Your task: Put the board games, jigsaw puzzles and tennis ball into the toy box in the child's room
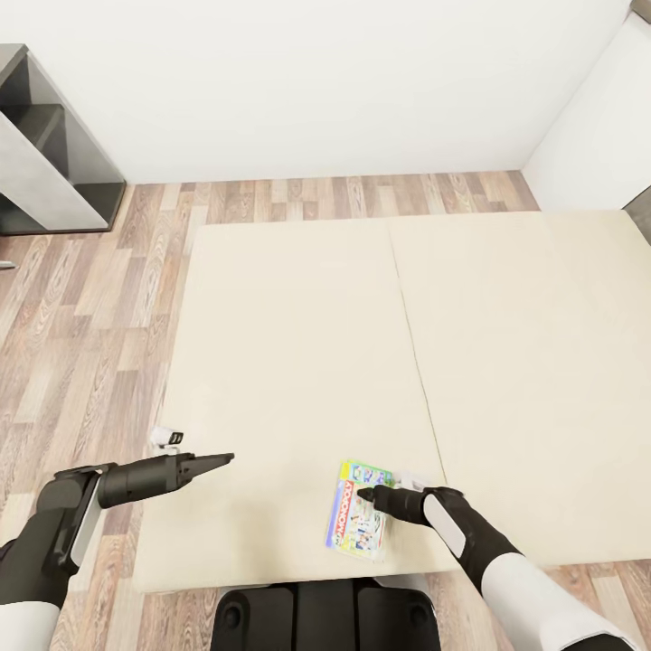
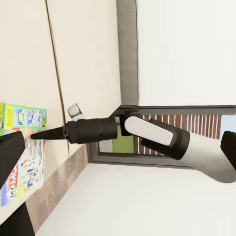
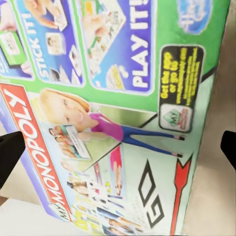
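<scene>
A flat board game box with a red "MONOPOLY" banner [image 1: 359, 517] lies near the front edge of the beige bed [image 1: 298, 344]. My right gripper [image 1: 366, 495] hangs open right over the box's top. In the right wrist view its dark fingertips [image 3: 10, 152] stand far apart at either side of the print [image 3: 118, 123]. My left gripper [image 1: 224, 459] hovers over the bed's left part, well apart from the box, open and holding nothing. The left wrist view shows the right arm [image 2: 147, 132] reaching to the box [image 2: 22, 147].
Wood-plank floor [image 1: 99, 307] runs along the bed's left and far sides. A grey shelf unit [image 1: 54, 154] stands at the far left by the white wall. A small white object [image 1: 167, 438] shows at the bed's left edge. A white panel [image 1: 597, 117] rises at the far right.
</scene>
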Motion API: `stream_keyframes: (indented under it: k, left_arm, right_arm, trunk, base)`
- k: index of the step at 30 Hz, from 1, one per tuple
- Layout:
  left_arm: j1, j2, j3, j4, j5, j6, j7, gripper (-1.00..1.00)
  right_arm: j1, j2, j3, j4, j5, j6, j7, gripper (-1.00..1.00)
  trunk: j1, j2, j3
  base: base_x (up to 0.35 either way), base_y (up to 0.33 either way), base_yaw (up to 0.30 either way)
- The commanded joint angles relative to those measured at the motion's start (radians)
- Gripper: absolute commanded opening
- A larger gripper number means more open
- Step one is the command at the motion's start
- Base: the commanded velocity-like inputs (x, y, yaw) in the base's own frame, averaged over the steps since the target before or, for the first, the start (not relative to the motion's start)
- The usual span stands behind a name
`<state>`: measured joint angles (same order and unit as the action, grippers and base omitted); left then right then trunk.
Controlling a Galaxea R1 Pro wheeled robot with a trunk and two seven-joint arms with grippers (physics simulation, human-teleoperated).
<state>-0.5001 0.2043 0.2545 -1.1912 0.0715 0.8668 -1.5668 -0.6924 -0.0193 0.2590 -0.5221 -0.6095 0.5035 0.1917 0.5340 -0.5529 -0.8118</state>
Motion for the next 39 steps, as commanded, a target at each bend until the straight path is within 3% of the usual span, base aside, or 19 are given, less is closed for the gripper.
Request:
stream_keyframes:
  k: [1,39]
  left_arm:
    - [0.0,0.002,0.0,0.0,-0.001,0.011,-0.004,1.0]
    - [0.0,0.007,-0.001,0.001,0.001,0.009,-0.004,1.0]
  right_arm:
    - [0.0,0.0,0.004,-0.001,-0.002,0.002,0.002,1.0]
    - [0.001,0.004,0.011,-0.001,-0.003,0.004,0.002,1.0]
  trunk:
    - [0.0,-0.001,-0.001]
    - [0.0,-0.001,-0.001]
  base:
    - [0.0,0.0,0.0]
    - [0.015,0.0,0.0]
